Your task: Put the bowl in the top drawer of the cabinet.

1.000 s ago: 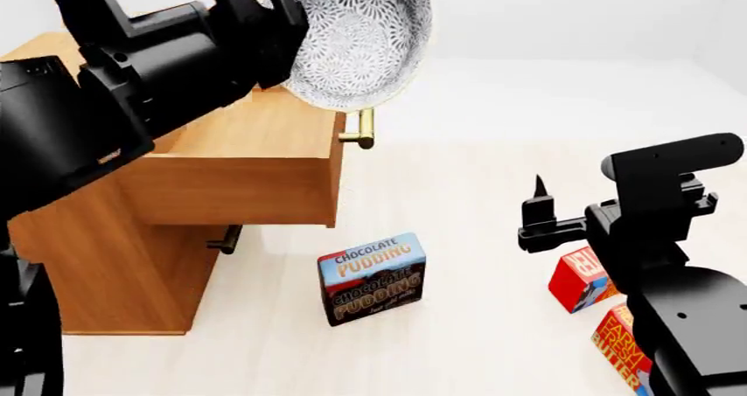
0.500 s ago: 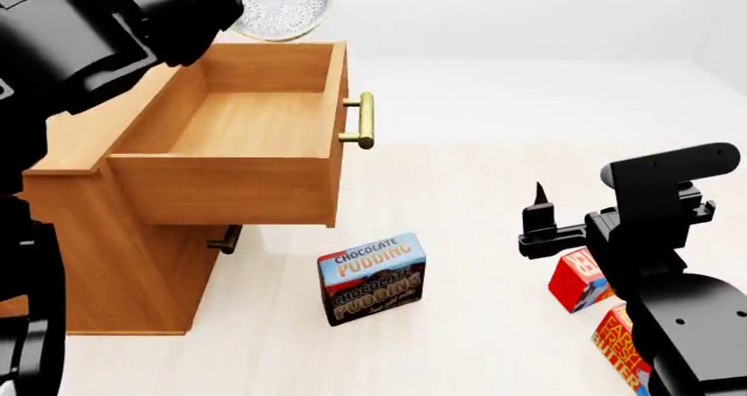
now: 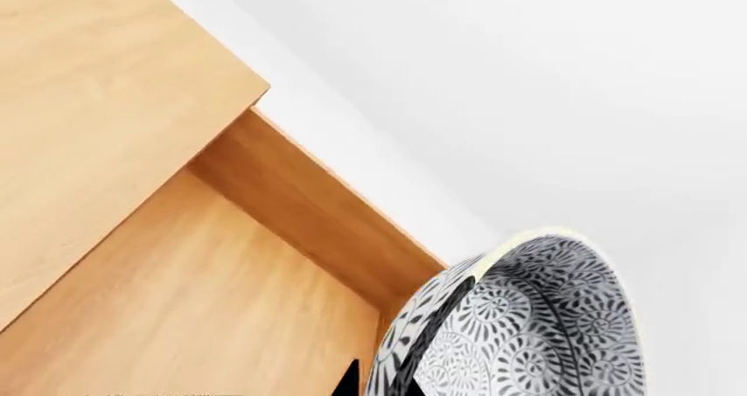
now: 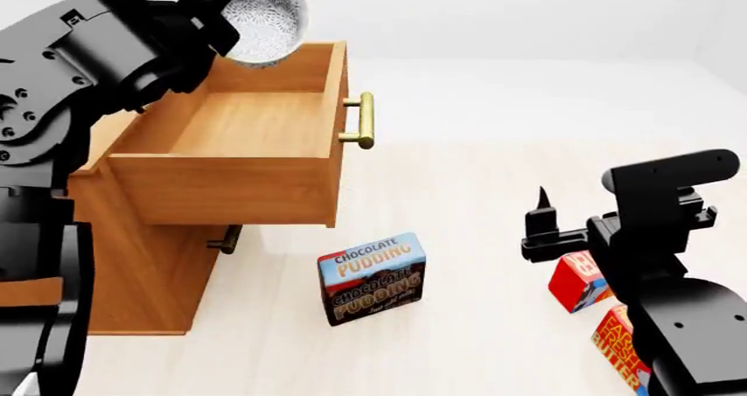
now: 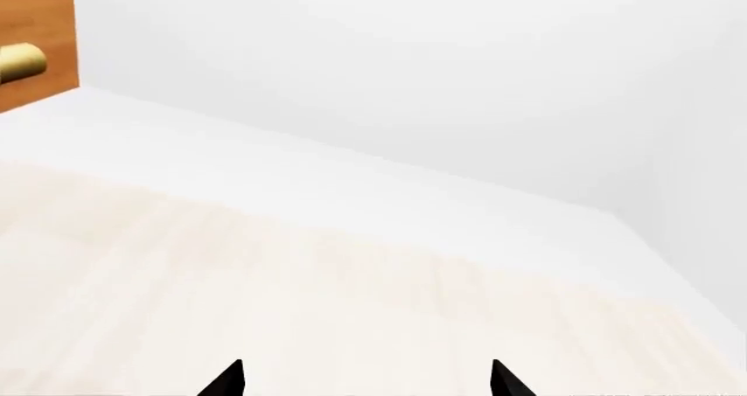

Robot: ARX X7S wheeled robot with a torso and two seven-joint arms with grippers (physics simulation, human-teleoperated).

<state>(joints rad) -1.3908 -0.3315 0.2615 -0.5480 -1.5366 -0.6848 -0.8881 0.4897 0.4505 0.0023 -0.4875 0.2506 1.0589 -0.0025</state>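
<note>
One bowl (image 4: 259, 17) lower, nearer top drawer (image 4: 240, 147)

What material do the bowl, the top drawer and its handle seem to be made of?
The bowl looks like glazed ceramic: a fine dark net-like pattern on white, with a smooth pale rim. The top drawer looks like light-brown wood or veneer, matte, with visible grain. Its handle looks like brass: yellow and shiny.

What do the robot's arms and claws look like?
Both arms are glossy black and made of chunky, blocky pieces joined together, with no visible cables or markings. The left arm has round joint housings with small screw holes. The right gripper has thin black fingers ending in sharp points, two tips poking into the right wrist view.
</note>
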